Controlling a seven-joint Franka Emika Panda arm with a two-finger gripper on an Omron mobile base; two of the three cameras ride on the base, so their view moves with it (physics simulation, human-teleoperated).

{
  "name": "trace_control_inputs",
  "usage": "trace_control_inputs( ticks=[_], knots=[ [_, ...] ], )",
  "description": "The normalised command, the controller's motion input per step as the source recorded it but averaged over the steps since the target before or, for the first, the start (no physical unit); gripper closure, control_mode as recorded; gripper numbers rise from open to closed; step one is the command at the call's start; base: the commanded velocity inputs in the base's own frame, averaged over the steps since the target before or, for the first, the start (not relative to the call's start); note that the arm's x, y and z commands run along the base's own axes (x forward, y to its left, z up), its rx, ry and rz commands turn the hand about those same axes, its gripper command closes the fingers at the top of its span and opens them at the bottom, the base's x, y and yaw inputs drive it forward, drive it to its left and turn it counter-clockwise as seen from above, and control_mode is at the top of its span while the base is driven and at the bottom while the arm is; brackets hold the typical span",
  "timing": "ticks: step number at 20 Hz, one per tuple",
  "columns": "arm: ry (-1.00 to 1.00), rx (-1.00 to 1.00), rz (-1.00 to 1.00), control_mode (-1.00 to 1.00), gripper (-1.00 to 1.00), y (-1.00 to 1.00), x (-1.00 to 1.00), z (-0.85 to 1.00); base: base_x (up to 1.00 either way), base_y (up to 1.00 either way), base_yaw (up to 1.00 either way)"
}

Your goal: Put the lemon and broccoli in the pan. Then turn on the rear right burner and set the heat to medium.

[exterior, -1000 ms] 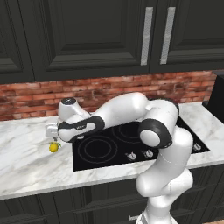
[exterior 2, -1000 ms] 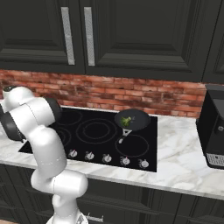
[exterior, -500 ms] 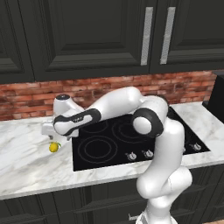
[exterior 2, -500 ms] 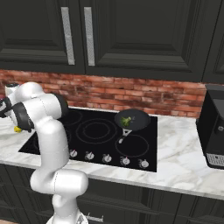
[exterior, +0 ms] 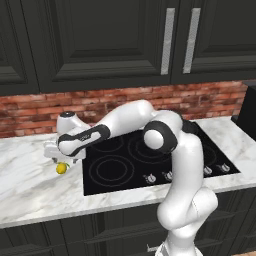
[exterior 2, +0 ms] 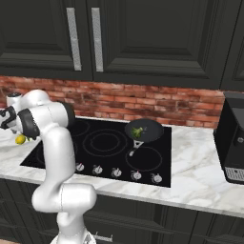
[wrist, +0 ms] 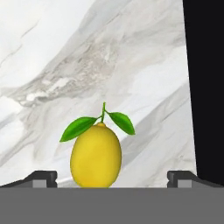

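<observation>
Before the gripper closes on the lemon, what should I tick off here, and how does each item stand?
1. gripper open: ok, fingertips stand wide apart.
2. lemon centred between the fingertips: not yet, it sits nearer the left one in the hand view.
3. Lemon resting free on the marble counter, beside the cooktop: ok.
4. Gripper low enough to grasp: cannot tell; it sits just above the lemon in the left base view.
5. pan on the cooktop, ready to receive: ok.
6. broccoli already in the pan: ok.
</observation>
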Motion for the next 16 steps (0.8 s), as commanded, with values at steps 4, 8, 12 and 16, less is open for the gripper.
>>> trace_control_inputs(
  ticks=[4,8,12,16],
  knots=[
    [0.0,0.0,0.0,-1.0,-1.0,0.11,0.19,-0.21,0.0,0.0,0.0],
    [0.0,0.0,0.0,-1.0,-1.0,0.09,0.11,-0.06,0.0,0.0,0.0],
    [0.0,0.0,0.0,-1.0,-1.0,0.16,0.0,0.0,0.0,0.0,0.0],
    [0.01,0.0,0.0,-1.0,-1.0,0.1,-0.11,-0.04,0.0,0.0,0.0]
  ],
)
